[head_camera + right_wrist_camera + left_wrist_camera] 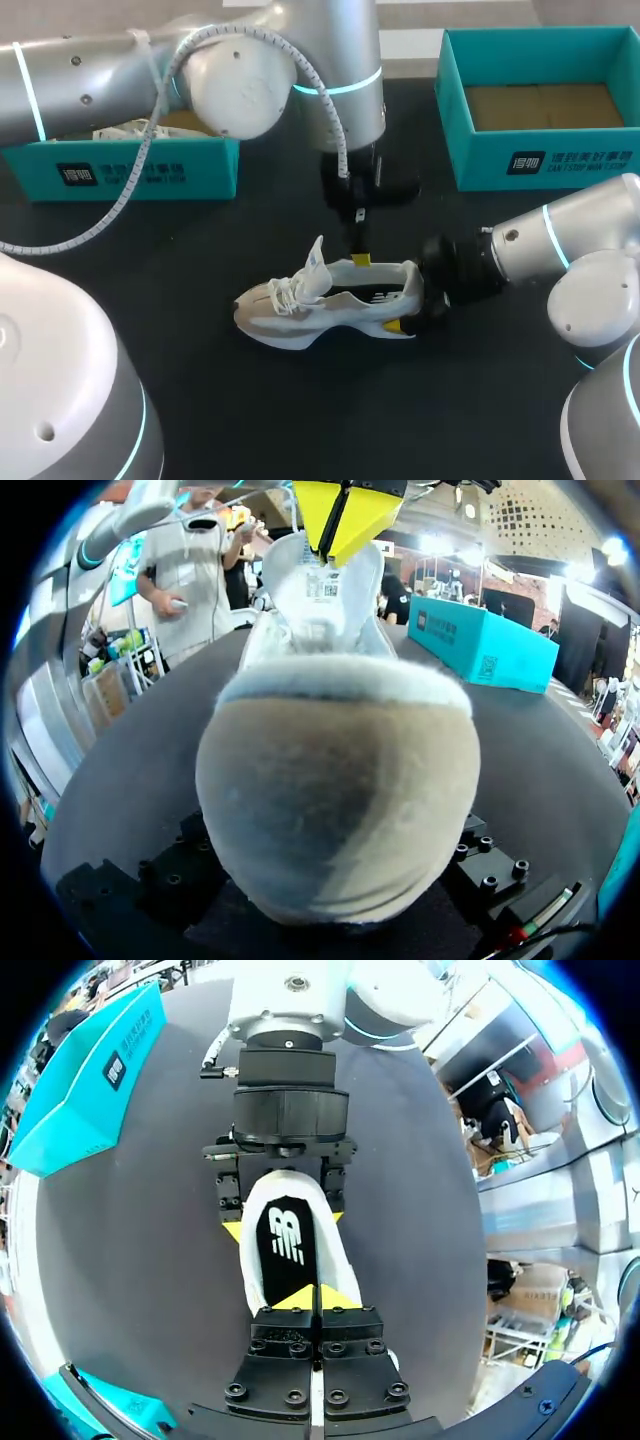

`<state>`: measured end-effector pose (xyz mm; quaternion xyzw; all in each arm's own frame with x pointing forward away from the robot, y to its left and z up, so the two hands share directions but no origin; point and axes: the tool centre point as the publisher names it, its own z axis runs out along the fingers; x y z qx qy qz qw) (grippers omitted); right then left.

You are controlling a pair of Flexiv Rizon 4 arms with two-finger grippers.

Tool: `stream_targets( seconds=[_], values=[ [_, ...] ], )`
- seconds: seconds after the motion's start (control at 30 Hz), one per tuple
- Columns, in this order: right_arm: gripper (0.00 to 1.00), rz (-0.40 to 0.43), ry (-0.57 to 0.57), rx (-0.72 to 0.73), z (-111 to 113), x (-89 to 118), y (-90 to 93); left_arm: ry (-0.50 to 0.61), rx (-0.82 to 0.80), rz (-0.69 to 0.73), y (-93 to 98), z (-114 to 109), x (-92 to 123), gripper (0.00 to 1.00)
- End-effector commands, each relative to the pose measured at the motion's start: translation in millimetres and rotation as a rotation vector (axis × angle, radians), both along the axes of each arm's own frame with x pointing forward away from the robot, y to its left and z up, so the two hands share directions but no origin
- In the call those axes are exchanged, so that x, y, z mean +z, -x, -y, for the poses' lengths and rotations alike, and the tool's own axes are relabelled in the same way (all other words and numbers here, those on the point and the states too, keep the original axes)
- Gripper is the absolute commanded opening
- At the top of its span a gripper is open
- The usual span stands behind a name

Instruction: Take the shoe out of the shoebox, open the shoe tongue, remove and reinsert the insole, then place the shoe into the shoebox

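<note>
Shoe: a white shoe [320,305] stands on its sole in the middle of the dark desk [300,410]. Its toe points to 9 o'clock and its heel to 3 o'clock. It is out of the box.
Tongue: the tongue [317,262] stands up, pulled away from the opening.
Insole: a black insole [288,1245] with a white mark shows inside the shoe.
Left hand: the left hand [360,260] hangs just over the shoe's opening, at the 12 o'clock side. Its two yellow tips are pressed together. I cannot tell if they pinch anything.
Right hand: the right hand [412,298] is at the heel, at 3 o'clock from the shoe. One yellow tip sits on each side of the heel, so it has hold of the shoe.
Shoebox: a blue-green shoebox [540,160] sits at 1 o'clock, well apart from the shoe. Its inside is brown.
Other box: a second blue-green box [140,170] sits at 10 o'clock, partly under the left arm. Something white lies in it.
</note>
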<state>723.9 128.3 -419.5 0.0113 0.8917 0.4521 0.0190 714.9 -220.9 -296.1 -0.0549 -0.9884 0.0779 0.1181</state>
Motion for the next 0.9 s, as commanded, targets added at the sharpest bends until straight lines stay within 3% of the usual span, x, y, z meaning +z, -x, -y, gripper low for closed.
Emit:
stream_targets(
  seconds=[0.03, 0.37, 0.47, 0.9],
  values=[
    [0.00, 0.000, 0.004, -0.002, -1.0, -0.4, -0.7, 0.003, -0.001, -0.003, -1.3, 0.0, -3.9, 0.00],
    [0.00, 0.000, 0.004, -0.002, -1.0, -0.4, -0.7, 0.003, -0.001, -0.003, -1.3, 0.0, -3.9, 0.00],
    [0.00, 0.000, 0.004, -0.002, -1.0, -0.4, -0.7, 0.041, 0.021, 0.013, 2.2, 3.6, -18.5, 0.00],
    [0.00, 0.000, 0.004, -0.002, -1.0, -0.4, -0.7, -0.013, 0.020, 0.004, 2.9, 13.9, -62.4, 0.00]
  ],
)
